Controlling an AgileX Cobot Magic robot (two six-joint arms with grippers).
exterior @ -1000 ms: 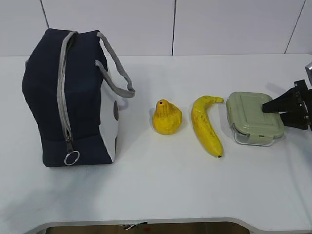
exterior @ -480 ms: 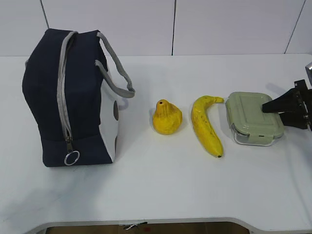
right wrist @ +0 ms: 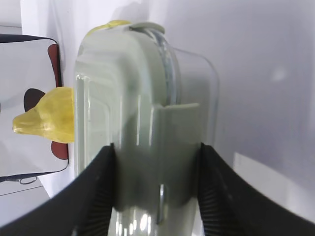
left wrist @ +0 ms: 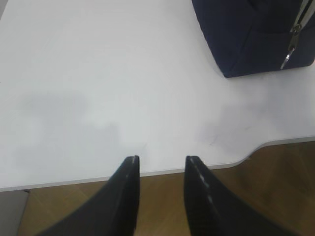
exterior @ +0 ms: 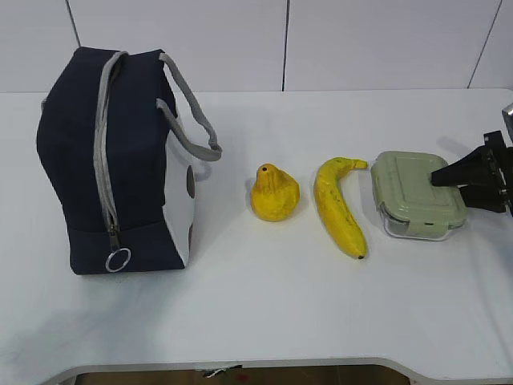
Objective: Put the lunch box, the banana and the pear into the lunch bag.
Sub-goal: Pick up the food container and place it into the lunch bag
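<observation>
Right hand (right wrist: 155, 167): fingers either side of the lunch box (exterior: 417, 194), gripping it. Left hand (left wrist: 161, 164): fingers apart, empty, off the table's front edge.

place: lab-like test bench | evidence: bare white table (exterior: 256, 305), plain white panelled wall (exterior: 321, 40), wood floor (left wrist: 275, 196)

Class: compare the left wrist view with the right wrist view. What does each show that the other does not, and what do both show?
Left wrist only: the part-open left gripper off the table's front edge, and the bag's zipper.
Right wrist only: the right gripper astride the lunch box, with the pear beyond.
Both: the white table and part of the bag.
</observation>
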